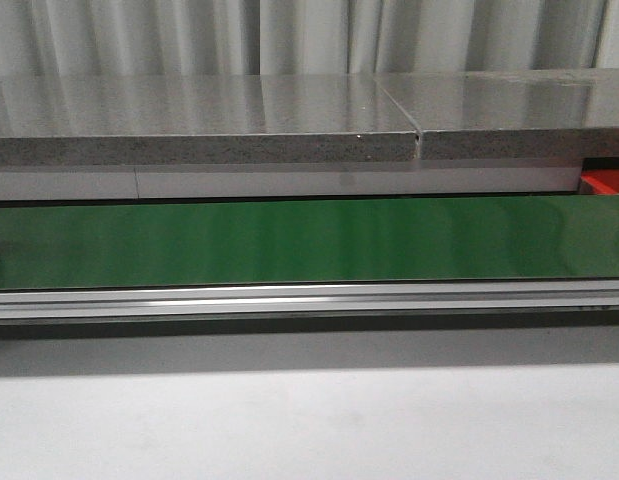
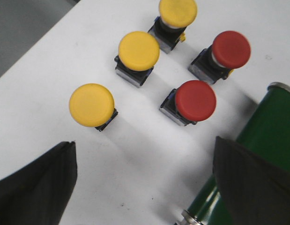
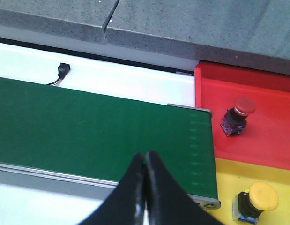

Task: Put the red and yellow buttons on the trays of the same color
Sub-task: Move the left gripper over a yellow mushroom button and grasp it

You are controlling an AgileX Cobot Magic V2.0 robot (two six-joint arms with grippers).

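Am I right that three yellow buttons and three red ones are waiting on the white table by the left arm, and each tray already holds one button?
Nearly. The left wrist view shows three yellow buttons but only two red buttons on the white table. The rest holds: in the right wrist view the red tray and yellow tray each hold one matching button.

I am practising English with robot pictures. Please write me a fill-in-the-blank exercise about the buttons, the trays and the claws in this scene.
1. Below the left claw, ____ yellow buttons stand on the white table beside two red buttons.
2. The right claw is ____, with nothing between its fingers.
3. The red tray holds one ____ button.
4. The belt is ____ in color.

Missing words: three; shut; red; green
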